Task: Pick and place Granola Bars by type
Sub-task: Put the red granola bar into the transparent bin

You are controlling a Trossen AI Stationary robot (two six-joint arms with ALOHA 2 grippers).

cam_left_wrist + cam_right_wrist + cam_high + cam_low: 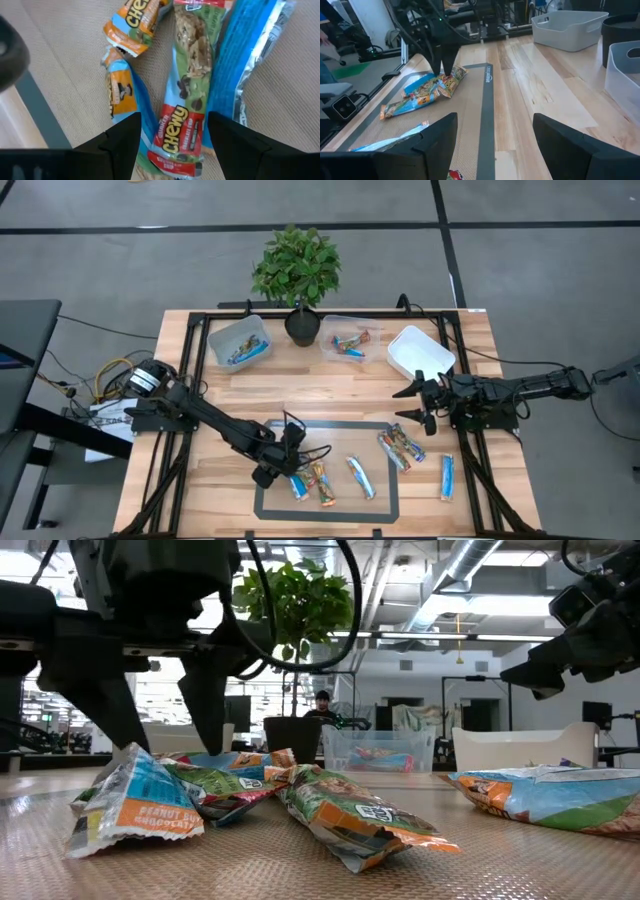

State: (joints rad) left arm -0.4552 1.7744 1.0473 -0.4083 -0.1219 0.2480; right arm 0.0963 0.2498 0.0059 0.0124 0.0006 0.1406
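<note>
Several wrapped granola bars lie flat on the grey mat [385, 502]: a cluster of blue and multicoloured ones [323, 483], another blue one [360, 477], two multicoloured ones [400, 448] and a blue one [447, 477] off the mat's right edge. My left gripper [293, 463] is open and points down over the leftmost cluster. In the left wrist view its fingers stand on either side of a red-and-green Chewy bar [186, 115], with blue wrappers [235, 70] next to it. My right gripper [412, 402] is open and hovers near the white tub [420, 352]. My left gripper comes from above with its fingertips [135, 745] down at the bars' level, one on each side of the Chewy bar's end [175, 150]. Whether they touch the wrappers, I cannot tell. The bars lie flat on the mat.
A tub [240, 342] with blue bars and a clear tub [350, 345] with multicoloured bars stand at the far edge, either side of a potted plant [298, 275]. Bare wood lies between the mat and the tubs. A person [322, 705] shows far behind the table.
</note>
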